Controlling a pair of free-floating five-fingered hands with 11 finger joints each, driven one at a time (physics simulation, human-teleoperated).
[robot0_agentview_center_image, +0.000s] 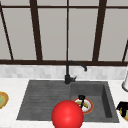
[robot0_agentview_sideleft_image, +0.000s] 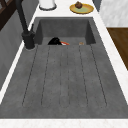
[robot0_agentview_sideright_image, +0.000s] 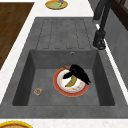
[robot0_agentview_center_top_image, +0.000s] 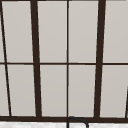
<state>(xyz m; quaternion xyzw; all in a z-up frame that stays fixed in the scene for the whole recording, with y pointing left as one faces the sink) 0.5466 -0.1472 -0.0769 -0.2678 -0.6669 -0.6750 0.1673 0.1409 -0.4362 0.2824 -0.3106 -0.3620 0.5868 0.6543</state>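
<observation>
Nearest to the front camera is a red sphere (robot0_agentview_center_image: 67, 115), which covers the front edge of the sink (robot0_agentview_center_image: 45, 100) in the middle. Behind it, in the deep basin on the right side of the sink, a white plate with an orange-red rim (robot0_agentview_sideright_image: 75, 90) lies flat on the bottom. On this plate is a yellowish elongated piece of food (robot0_agentview_sideright_image: 71, 81). The left hand (robot0_agentview_sideright_image: 78, 72) is low over the back part of the plate and seems to touch the food. I cannot tell if its fingers are closed around the food or only rest on it. In the left side view the same hand appears as a dark shape just over the basin's edge. A small round object (robot0_agentview_sideright_image: 38, 91) lies on the basin floor, well apart from the plate. The right hand (robot0_agentview_center_image: 122, 106) is at the right border of the front view, over a yellow plate (robot0_agentview_center_image: 124, 114) on the counter. How its fingers stand I cannot tell. On the left counter there is another yellow plate (robot0_agentview_center_image: 3, 99) with something green on it. Further back stands the black faucet (robot0_agentview_center_image: 68, 75), its spout curved to the right, and a white container (robot0_agentview_center_image: 125, 83) stands at the right. Behind all is the window with dark frames (robot0_agentview_center_top_image: 36, 62).
</observation>
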